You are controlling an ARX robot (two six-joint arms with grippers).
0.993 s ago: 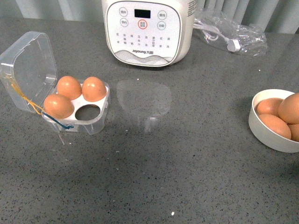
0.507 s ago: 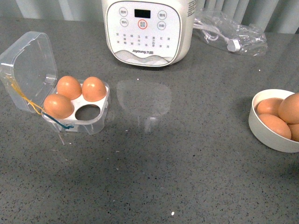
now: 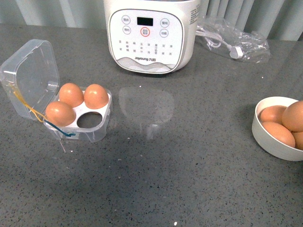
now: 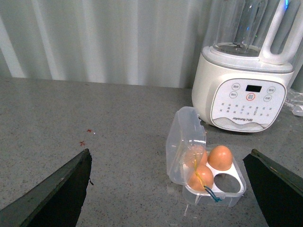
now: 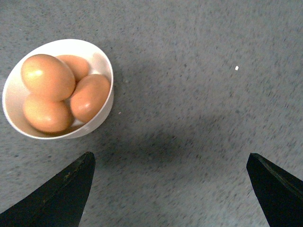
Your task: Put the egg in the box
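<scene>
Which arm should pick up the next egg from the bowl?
Right. The open right gripper hangs just beside the bowl of eggs, on the robot's right; the left gripper faces the box instead.

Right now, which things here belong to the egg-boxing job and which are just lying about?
Job: clear egg box, lid open, one cell empty; three eggs already in it; loose eggs in the white bowl.
Lying about: white blender; bagged power cord.
</scene>
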